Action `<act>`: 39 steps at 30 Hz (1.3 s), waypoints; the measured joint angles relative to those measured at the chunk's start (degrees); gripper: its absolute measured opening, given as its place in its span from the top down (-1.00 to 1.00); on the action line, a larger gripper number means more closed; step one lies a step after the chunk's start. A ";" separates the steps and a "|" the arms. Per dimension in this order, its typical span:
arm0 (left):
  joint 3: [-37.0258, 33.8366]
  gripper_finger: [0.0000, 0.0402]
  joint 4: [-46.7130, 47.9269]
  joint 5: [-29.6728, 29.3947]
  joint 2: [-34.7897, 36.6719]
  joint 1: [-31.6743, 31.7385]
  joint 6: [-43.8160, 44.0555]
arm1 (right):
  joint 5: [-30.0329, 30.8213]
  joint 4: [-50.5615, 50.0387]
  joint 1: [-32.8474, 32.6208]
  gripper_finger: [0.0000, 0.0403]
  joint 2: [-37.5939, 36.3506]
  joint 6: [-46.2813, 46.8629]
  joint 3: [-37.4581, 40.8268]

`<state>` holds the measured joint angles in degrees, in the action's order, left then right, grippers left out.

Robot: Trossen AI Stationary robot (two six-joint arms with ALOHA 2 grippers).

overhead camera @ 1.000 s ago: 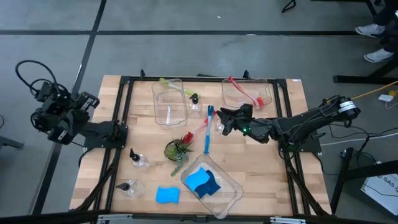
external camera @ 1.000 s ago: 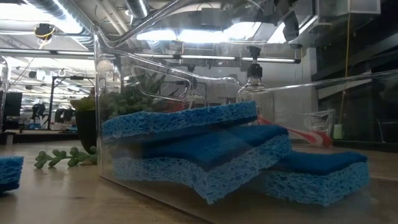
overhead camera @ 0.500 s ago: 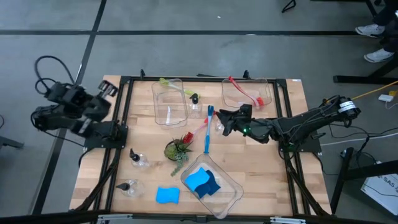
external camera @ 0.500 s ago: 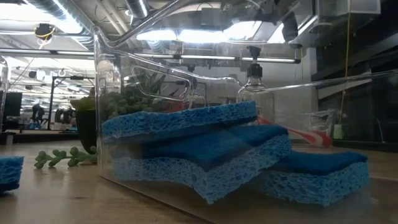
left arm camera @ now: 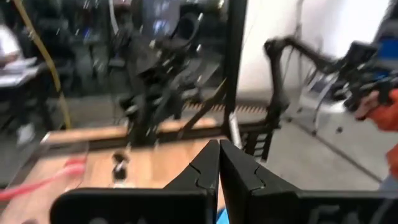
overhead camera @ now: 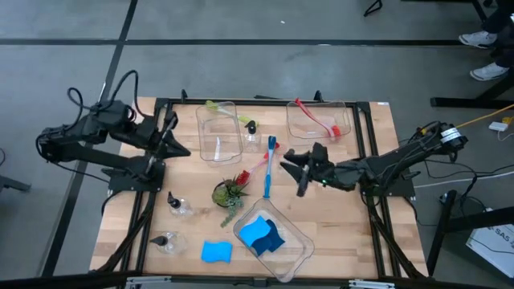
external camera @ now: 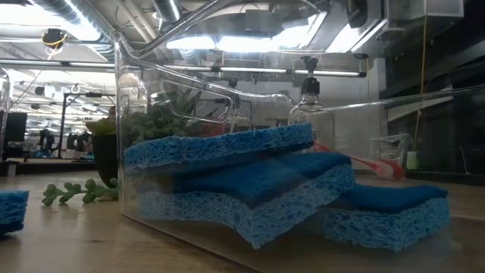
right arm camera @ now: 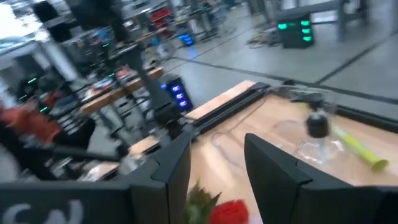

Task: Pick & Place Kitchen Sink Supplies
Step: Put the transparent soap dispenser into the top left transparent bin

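While the right hand (overhead camera: pixel 299 166) hovered half-open and empty, that thin blue plastic long-handled brush (overhead camera: pixel 269 167) looked light, stiff, best pinched mid-handle.

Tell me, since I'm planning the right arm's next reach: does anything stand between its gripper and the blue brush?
A clear pump bottle does. The open right gripper hovers just beside the blue brush, the bottle between them; the potted plant sits beyond the brush.

My arms: dark, near-black links, black cables looping off the left arm (overhead camera: pixel 88 136). Right arm (overhead camera: pixel 385 164) has a small green light near the wrist and a yellow cable at its base. Fingers (left arm camera: pixel 199 171) matte black, flat and angular.
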<state>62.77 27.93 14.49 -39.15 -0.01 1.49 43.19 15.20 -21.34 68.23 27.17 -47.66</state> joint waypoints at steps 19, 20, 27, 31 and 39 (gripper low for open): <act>2.53 0.97 9.82 -6.52 -6.20 1.89 1.13 | -13.92 52.25 -2.23 0.26 -15.18 -16.42 39.17; 2.53 0.97 10.71 -6.53 -6.93 2.61 1.56 | -13.83 52.37 -2.21 0.26 -16.31 -17.01 40.28; 2.49 0.97 14.64 -5.53 -11.33 10.26 5.29 | -13.29 54.06 -2.21 0.26 -27.98 -23.45 47.10; 3.12 0.97 14.51 -2.47 -13.09 15.01 6.95 | -11.40 48.06 -2.21 0.26 -35.87 -29.33 47.39; 4.93 0.97 13.72 4.65 -17.90 19.78 8.44 | -10.18 27.88 -2.21 0.26 -55.73 -32.22 47.39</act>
<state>67.70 41.65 19.14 -57.06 19.77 9.93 33.01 43.07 -23.55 12.50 -5.05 -0.27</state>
